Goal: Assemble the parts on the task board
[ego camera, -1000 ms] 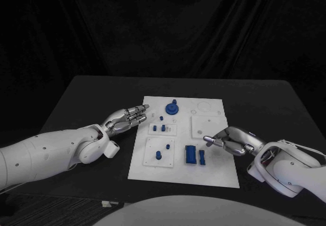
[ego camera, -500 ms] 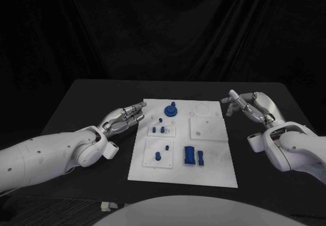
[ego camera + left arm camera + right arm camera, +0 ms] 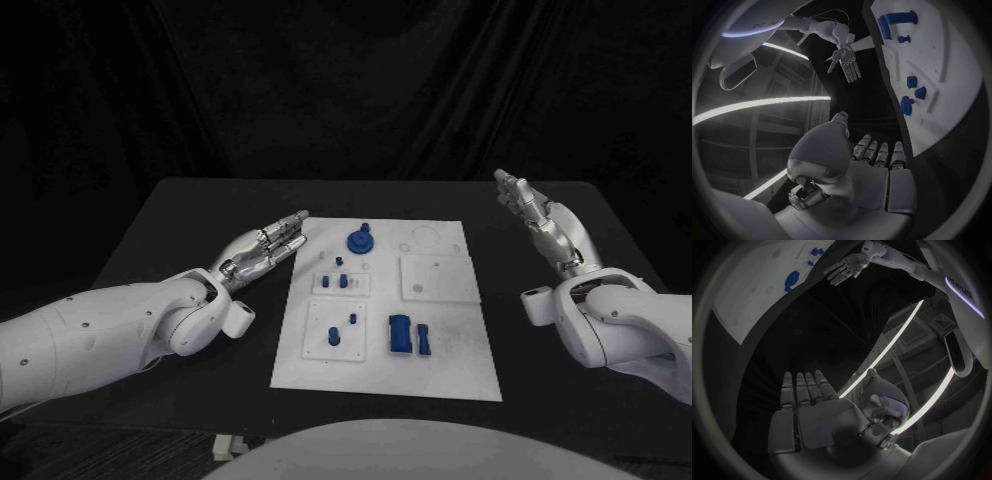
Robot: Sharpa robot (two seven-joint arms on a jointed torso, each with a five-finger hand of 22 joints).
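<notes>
The white task board (image 3: pixel 433 360) lies in the middle of the black table (image 3: pixel 159 220), its long side running from the near edge toward the far edge. On it sit several blue parts. A round blue disc with a short post (image 3: pixel 361 238) stands near the board's far edge, left of centre. Just nearer than that, two small blue pegs (image 3: pixel 336 282) stand side by side on a small raised oblong plate, with a tiny blue piece (image 3: pixel 339 262) at that plate's far edge. Nearer still, on a larger raised plate by the board's left edge, a small blue pin and knob (image 3: pixel 342 330) lie together. To the right of them, about the board's middle, a blue rectangular block (image 3: pixel 400 334) lies with a slimmer blue bar (image 3: pixel 426 336) just beside it. A bare square plate (image 3: pixel 437 277) occupies the board's right side, and faint round recesses show near the far right corner.

The left hand (image 3: pixel 270 248) hovers over the table just beside the board's left edge, palm turned inward, fingers stretched out straight and close together, holding nothing; the left wrist view shows its fingers (image 3: pixel 879 152) extended flat beside the board. The right hand (image 3: pixel 531 212) is raised above the table to the right of the board, well apart from it, fingers straight and pointing up and away, holding nothing; the right wrist view shows its fingers (image 3: pixel 803 387) laid flat alongside one another.
</notes>
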